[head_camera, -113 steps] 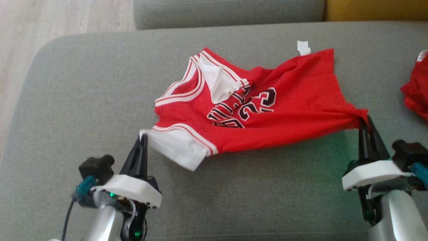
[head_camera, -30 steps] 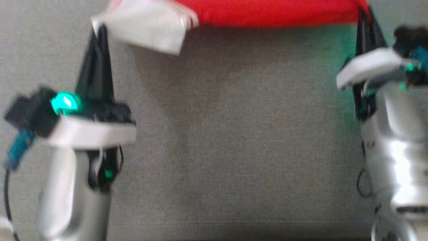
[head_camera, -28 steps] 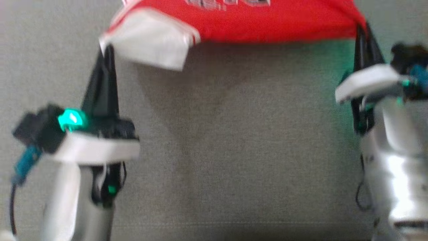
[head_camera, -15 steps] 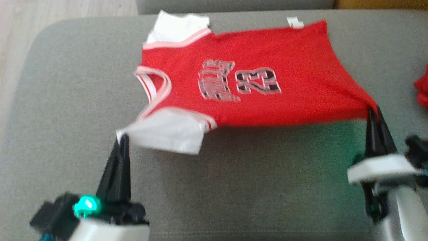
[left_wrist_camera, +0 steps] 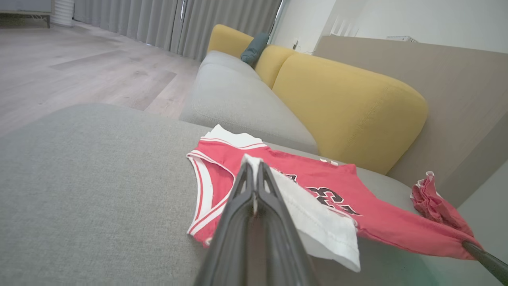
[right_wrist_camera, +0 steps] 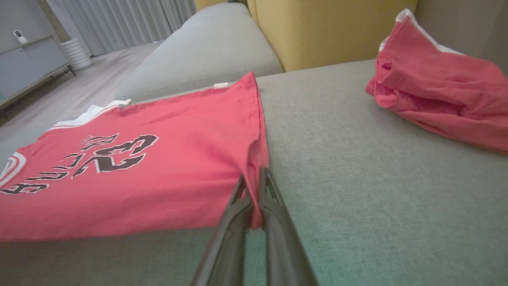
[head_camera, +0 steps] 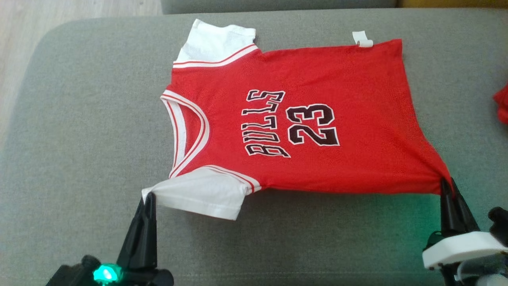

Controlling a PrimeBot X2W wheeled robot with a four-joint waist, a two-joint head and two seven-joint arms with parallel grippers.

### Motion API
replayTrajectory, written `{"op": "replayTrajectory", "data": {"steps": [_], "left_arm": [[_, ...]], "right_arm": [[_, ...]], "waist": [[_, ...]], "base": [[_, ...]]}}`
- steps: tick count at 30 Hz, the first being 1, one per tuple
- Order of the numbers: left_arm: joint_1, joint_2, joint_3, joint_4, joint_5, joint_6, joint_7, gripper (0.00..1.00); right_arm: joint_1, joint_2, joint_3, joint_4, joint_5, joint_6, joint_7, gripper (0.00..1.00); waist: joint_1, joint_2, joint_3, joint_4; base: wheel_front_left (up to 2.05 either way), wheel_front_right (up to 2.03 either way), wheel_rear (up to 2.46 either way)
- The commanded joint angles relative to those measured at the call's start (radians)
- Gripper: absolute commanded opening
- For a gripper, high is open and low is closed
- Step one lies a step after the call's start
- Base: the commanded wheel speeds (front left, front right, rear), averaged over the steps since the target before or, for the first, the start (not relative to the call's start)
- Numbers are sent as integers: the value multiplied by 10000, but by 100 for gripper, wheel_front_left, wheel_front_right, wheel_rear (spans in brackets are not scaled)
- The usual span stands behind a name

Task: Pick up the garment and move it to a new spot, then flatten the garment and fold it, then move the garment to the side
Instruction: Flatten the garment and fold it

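Two corners pinched: left gripper (head_camera: 148, 196) clenched on white sleeve (head_camera: 198, 196), right gripper (head_camera: 445, 184) on hem corner (head_camera: 430, 176), likely to tension the garment (head_camera: 309, 87) flat over the cushion (head_camera: 79, 119).

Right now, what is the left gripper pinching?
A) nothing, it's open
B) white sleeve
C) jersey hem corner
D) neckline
B: the left gripper is shut on the tip of the near white sleeve of the jersey, while the right gripper is the one shut on the hem corner.
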Motion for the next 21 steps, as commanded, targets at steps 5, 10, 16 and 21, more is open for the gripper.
{"op": "replayTrajectory", "data": {"steps": [5,10,16,21], "left_arm": [[-942,-62,407,385,-165,-229,-53,0],[-1681,-85,477,1168,-305,-361,-53,0],[-3124,-97,478,2229,-189,-535,-53,0],[-4561,-93,682,3241,-96,-662,-53,0]], "right_arm": [[-646,-78,319,83,-9,65,80,0],[-936,-78,595,501,-73,65,306,0],[-1593,-78,630,902,-33,65,193,0],[-2379,-78,520,1251,70,65,61,0]], "waist": [[1,-1,363,-41],[1,-1,671,-26],[1,-1,954,-51],[1,-1,1151,-78]], "base": [[0,0,0],[0,0,0],[0,0,0],[0,0,0]]}}
